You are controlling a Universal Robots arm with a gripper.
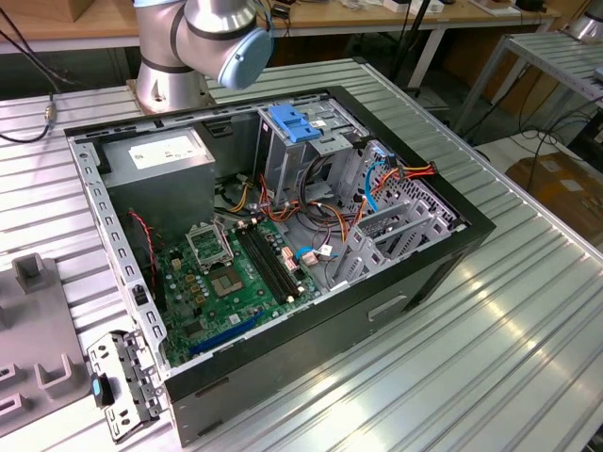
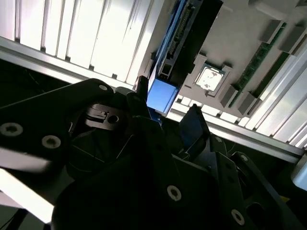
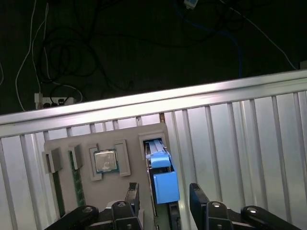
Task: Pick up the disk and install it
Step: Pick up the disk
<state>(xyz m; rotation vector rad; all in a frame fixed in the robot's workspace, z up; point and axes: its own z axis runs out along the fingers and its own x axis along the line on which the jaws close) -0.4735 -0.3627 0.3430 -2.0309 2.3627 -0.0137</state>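
Observation:
The disk point(image 3: 160, 178) stands on edge in a slot of a grey holder tray point(image 3: 67, 139), its blue plastic rail facing the first wrist view. In the second wrist view the disk point(image 2: 162, 93) shows as a blue face with a dark edge beyond it. My gripper point(image 3: 164, 192) is open, one black finger point(image 3: 132, 195) on each side of the disk with a gap to it. The same gripper point(image 2: 168, 109) straddles the blue part in the second wrist view.
A processor chip point(image 3: 105, 160) and memory sticks point(image 3: 76, 182) sit in the tray beside the disk. The open computer case point(image 1: 438, 273) lies on the ribbed metal table point(image 1: 509, 358), with a drive cage topped by a blue latch point(image 1: 292, 124) and a grey power-supply box point(image 1: 160, 155). The table edge point(image 3: 144, 103) runs just beyond the tray.

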